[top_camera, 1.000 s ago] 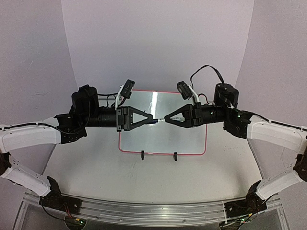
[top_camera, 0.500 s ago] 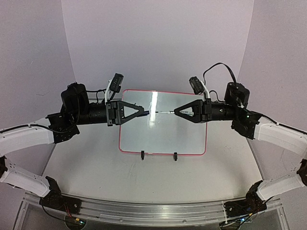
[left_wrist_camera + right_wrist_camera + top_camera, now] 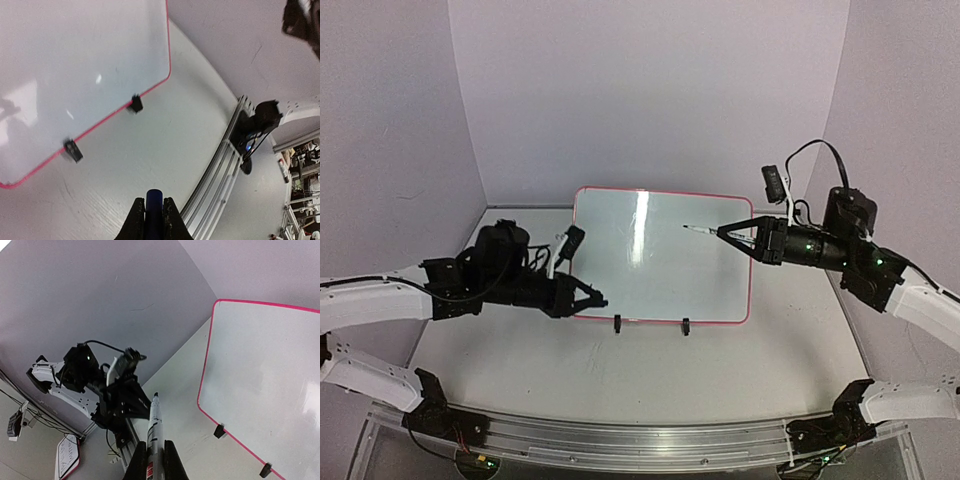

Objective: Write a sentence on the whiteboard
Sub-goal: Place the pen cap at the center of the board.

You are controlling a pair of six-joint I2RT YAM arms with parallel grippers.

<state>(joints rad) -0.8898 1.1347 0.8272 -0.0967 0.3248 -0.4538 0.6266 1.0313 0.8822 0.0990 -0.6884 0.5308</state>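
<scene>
**A:** Whiteboard (image 3: 660, 280) first. Where does it sit?

**B:** It is in the middle of the worktop (image 3: 520, 350), toward the back wall, propped on its two black clip feet (image 3: 617, 322).

**A:** And the left arm?

**B:** It lies low and stretches rightward. The left hand (image 3: 592, 299) ends over the whiteboard's near-left corner. Its fingers are pressed onto a small dark blue cap (image 3: 154, 196).

**A:** The right arm?

**B:** It is raised, with the forearm reaching leftward. The right hand (image 3: 730, 234) is over the whiteboard's upper right corner, and its fingers pinch a white marker (image 3: 700, 230) by the barrel. The tip points left across the board. The tip is not touching the surface.
</scene>
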